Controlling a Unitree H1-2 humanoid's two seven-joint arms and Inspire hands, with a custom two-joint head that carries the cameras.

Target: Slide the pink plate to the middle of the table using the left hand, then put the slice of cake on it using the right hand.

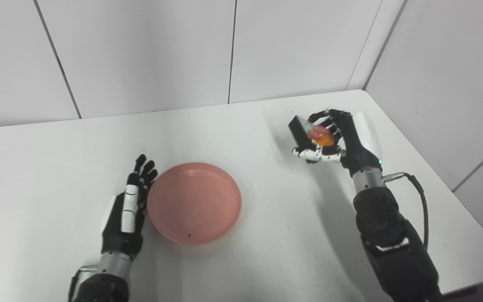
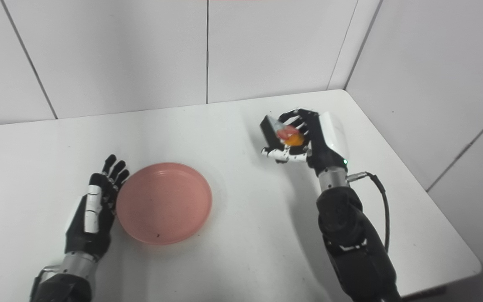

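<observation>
White table point(image 1: 266, 235): right hand point(image 1: 342, 138) grips cake slice point(image 1: 315, 134) (partly hidden); left hand point(image 1: 130, 205) fingers spread, empty.

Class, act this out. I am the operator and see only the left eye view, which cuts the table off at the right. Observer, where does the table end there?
Observer: The right eye view shows the table's near right corner, rounded.
Operator: Does the cable reach it?
Observer: No. The cable behind the right hand, shut on the slice of cake, loops well short of that corner.
</observation>
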